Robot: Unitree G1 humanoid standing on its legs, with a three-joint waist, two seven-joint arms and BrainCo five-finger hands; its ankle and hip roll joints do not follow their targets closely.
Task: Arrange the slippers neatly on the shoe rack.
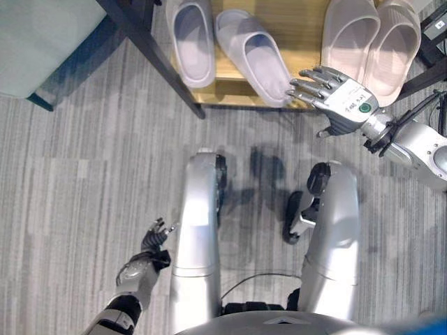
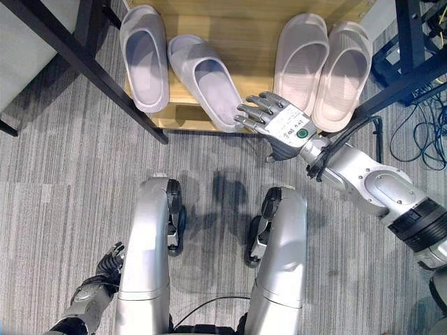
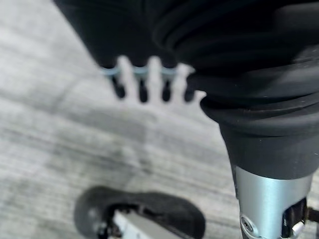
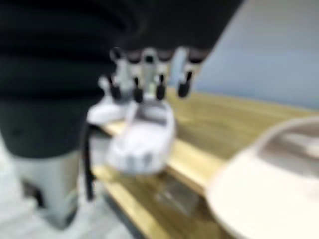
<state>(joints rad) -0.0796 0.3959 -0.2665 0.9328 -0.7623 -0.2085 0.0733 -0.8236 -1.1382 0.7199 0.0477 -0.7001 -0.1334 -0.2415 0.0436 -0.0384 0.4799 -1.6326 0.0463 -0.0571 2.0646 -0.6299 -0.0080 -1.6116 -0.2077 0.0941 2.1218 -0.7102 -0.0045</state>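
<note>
Slipper [image 2: 209,84] seemingly touched by open right robot hand [image 2: 283,125]

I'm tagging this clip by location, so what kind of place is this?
Probably an indoor room by a shoe storage spot: a low wooden shoe rack on black legs holds pale lilac slippers and beige slippers, above grey striped carpet.

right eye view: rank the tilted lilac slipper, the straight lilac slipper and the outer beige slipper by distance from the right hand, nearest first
1. Tilted lilac slipper: its heel end lies right at the fingertips of the right hand, hanging over the front edge of the shoe rack.
2. Outer beige slipper: on the rack's right end, just beyond the hand.
3. Straight lilac slipper: at the rack's left end, farthest.
</note>
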